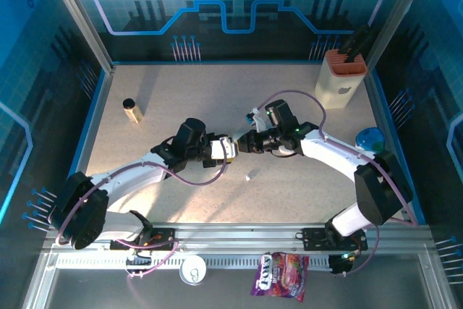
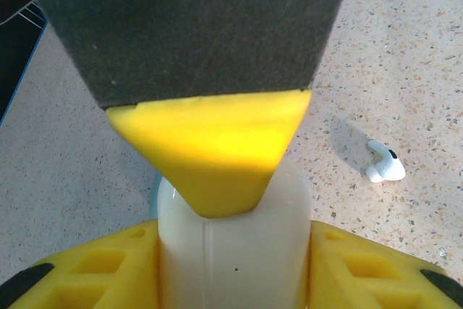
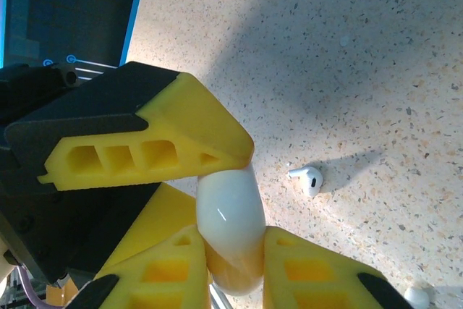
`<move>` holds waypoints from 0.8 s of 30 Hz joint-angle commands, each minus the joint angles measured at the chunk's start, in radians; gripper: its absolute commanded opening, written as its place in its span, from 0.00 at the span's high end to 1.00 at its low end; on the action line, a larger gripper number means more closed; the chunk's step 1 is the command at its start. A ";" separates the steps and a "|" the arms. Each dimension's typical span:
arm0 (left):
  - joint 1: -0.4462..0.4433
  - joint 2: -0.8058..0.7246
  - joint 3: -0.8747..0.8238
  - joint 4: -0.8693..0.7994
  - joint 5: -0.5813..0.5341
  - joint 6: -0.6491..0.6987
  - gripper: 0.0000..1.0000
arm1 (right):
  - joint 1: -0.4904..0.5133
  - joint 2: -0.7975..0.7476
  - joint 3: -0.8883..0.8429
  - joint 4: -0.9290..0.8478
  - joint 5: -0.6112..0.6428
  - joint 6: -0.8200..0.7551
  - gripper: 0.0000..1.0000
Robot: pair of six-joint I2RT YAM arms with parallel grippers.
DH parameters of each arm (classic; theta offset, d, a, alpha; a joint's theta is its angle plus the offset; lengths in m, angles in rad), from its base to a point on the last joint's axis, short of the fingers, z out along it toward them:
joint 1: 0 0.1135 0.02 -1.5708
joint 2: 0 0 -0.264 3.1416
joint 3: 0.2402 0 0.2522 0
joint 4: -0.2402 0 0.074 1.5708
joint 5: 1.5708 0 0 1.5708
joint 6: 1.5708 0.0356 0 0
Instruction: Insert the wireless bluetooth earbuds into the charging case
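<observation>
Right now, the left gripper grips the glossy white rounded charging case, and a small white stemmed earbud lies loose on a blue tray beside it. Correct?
No tray: the left wrist view shows the earbud lying on the speckled beige tabletop. The left gripper does grip the case.

The case (image 3: pixel 230 215) is smooth, glossy white plastic, as is the earbud (image 3: pixel 309 177). The fingers (image 3: pixel 340 262) are matt yellow, foam-like, with black backing. The table (image 3: pixel 347 70) is matt, speckled and finely grainy. The rail (image 1: pixel 239 235) along the bottom looks like bare metal.
</observation>
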 commanded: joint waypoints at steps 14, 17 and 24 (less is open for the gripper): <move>0.088 -0.136 -0.130 0.333 0.245 -0.528 0.08 | -0.086 -0.234 -0.078 0.052 -0.003 -0.240 0.88; 0.115 -0.179 -0.167 0.404 0.351 -0.653 0.07 | -0.117 -0.325 -0.091 0.063 -0.073 -0.336 0.89; 0.119 -0.222 -0.196 0.552 0.548 -0.920 0.13 | -0.169 -0.475 -0.158 0.195 -0.322 -0.392 0.89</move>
